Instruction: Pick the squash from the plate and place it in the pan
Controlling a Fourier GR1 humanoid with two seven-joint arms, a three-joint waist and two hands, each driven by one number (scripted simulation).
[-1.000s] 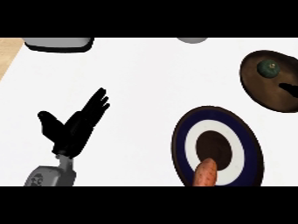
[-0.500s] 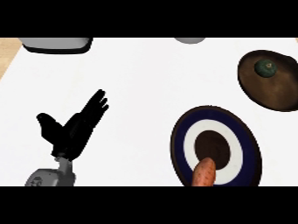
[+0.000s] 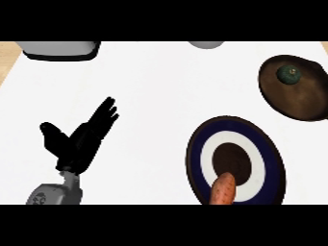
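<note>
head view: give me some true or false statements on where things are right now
1. The squash lies in the pan. True.
2. The plate holds nothing. False: an orange vegetable lies on it, at its near edge.
3. The left hand is open and holds nothing. True.
4. The right hand hovers over the pan. False: it is not in view.
</note>
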